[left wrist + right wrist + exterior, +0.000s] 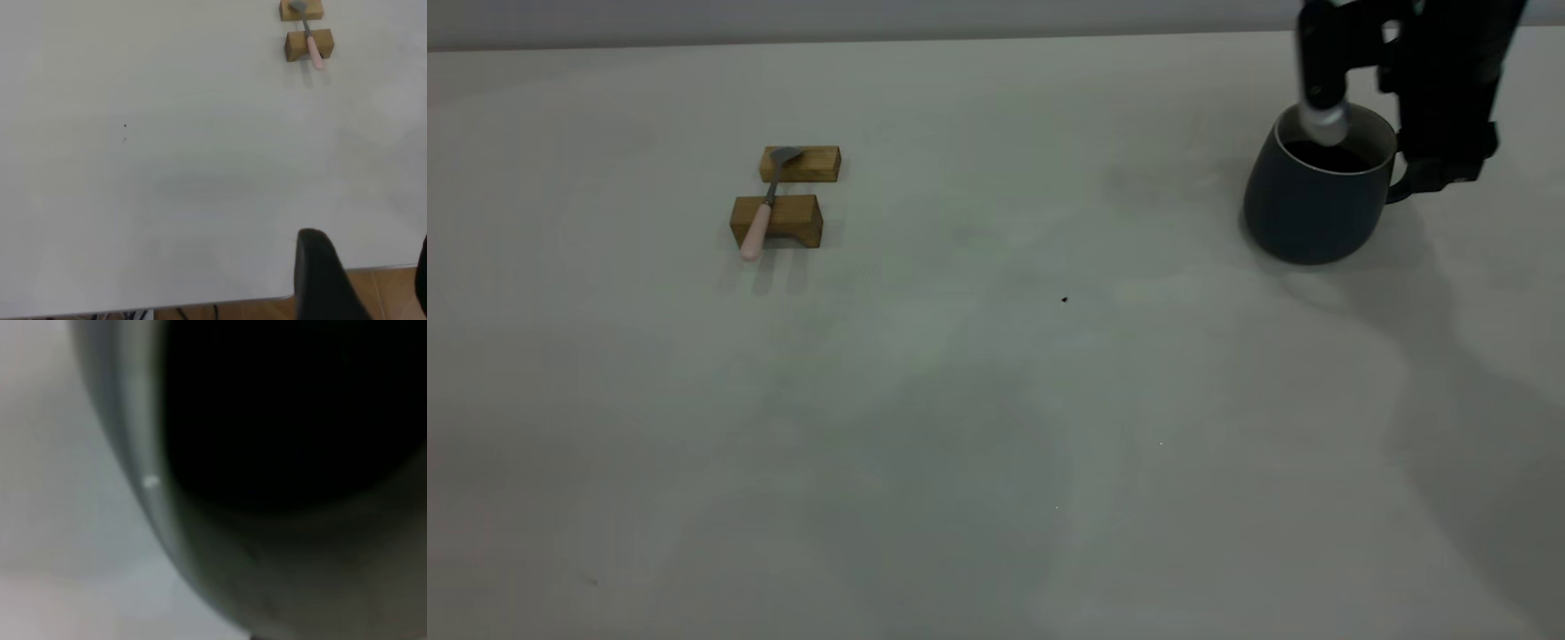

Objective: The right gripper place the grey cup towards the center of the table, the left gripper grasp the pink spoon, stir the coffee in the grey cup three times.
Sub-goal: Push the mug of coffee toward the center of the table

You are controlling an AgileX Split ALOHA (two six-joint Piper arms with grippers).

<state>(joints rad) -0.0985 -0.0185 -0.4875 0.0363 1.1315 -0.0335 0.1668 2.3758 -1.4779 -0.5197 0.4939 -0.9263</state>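
**Right gripper at the cup handle, spoon resting on two blocks**

The table [996, 427] is the largest thing: one broad, flat top, pale grey-white and matte, with a few tiny dark specks on it.

The right gripper [1436, 173] is black and angular, with one silver cylindrical part that hangs over the cup's rim. It stands at the far right of the table, right at the loop handle of the cup. The fingers seem to be around the handle, but the dark parts run together there, so I cannot tell if they are clamped on it.

There is one grey cup [1303, 209], rounded, dark slate and matte, with a thin white rim. It stands upright on the table, far right, well apart from the centre. Inside it the coffee [1329, 158] is one nearly black, smooth surface.

Two tan wooden blocks [778, 220] lie at the left side, one behind the other, with a small gap between.

One pink spoon [763, 213] lies across both blocks: the pale pink rounded handle on the near block, the grey metal bowl on the far block.

The left gripper [370, 280] is near the table's edge, well apart from the spoon, its fingers spread.
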